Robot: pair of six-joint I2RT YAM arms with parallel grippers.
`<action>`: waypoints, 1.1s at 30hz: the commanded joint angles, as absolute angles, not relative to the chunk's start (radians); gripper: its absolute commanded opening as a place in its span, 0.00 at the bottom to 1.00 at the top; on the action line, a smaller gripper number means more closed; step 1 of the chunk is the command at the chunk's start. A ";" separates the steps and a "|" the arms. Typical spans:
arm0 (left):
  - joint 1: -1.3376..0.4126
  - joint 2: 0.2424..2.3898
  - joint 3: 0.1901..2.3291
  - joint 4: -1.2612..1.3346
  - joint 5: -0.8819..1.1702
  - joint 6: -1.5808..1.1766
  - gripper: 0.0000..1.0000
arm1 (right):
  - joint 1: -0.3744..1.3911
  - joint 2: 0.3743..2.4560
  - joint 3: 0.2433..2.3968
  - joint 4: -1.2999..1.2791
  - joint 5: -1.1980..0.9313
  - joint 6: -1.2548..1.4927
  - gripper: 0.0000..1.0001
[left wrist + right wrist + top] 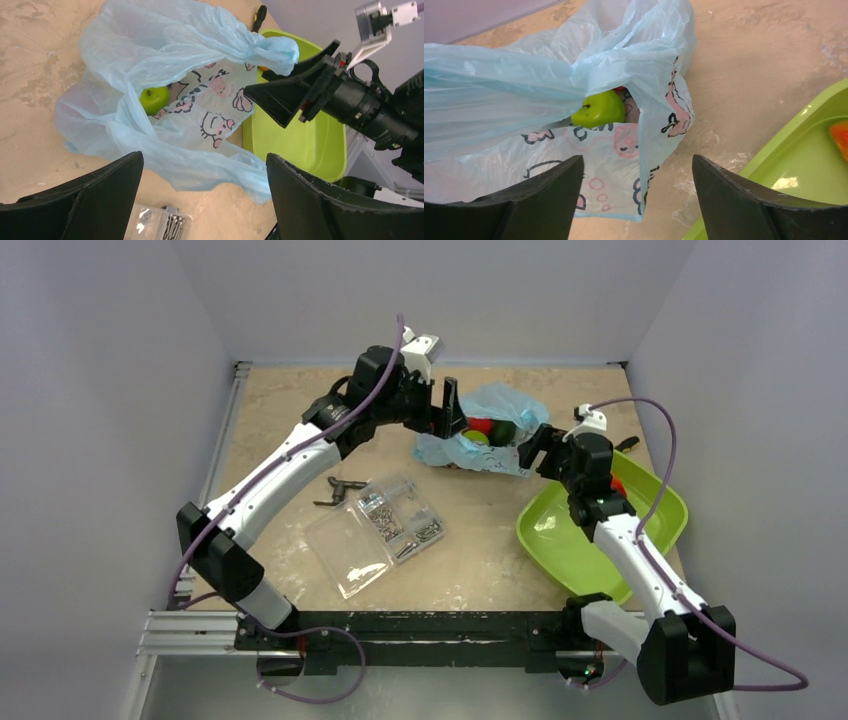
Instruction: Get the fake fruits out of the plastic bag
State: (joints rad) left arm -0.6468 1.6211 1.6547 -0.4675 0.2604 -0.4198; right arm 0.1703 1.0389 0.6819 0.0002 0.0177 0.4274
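The light-blue plastic bag (500, 405) with the pink cartoon print lies at the back middle of the table, its mouth open. Inside it I see a red fruit (482, 425), a dark green fruit (503, 430) and a yellow-green one (476, 437). My left gripper (442, 415) is open and empty at the bag's left edge. My right gripper (535, 445) is open and empty at the bag's right edge. The left wrist view shows the bag (165, 50) with a bright green fruit (154, 99) in its opening. The right wrist view shows the bag (499, 80) and the same green fruit (599, 109). No banana shows.
A lime-green tray (560, 530) at the right holds an orange-red fruit (840, 137). A clear compartment box (385, 530) with screws lies mid-table, a black tool (340, 490) beside it. A screwdriver (259, 17) lies behind the tray.
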 commanded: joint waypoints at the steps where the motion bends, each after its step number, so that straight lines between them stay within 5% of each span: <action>1: -0.717 1.559 1.640 -0.579 0.099 -0.341 0.95 | 0.180 1.029 0.749 -0.018 0.074 0.373 0.81; 13: -0.739 1.651 1.553 -0.470 0.163 -0.498 1.00 | 0.307 1.284 1.040 -0.090 0.340 0.236 0.89; 17: -0.738 1.678 1.523 -0.437 0.202 -0.508 0.70 | 0.307 1.365 1.114 -0.086 0.400 0.230 0.84; 20: -0.738 1.671 1.487 -0.433 0.176 -0.494 0.43 | 0.307 1.403 1.167 -0.062 0.402 0.223 0.68; 23: -0.736 1.639 1.450 -0.434 0.140 -0.473 0.05 | 0.307 1.424 1.206 -0.007 0.428 0.181 0.39; 24: -0.736 1.627 1.441 -0.439 0.134 -0.462 0.00 | 0.306 1.437 1.227 -0.005 0.441 0.167 0.29; 28: -0.736 1.540 1.375 -0.447 0.142 -0.419 0.00 | 0.292 1.518 1.339 0.032 0.470 0.127 0.00; 33: -0.736 1.362 1.253 -0.435 0.153 -0.359 0.00 | 0.232 1.592 1.509 0.002 0.364 0.152 0.00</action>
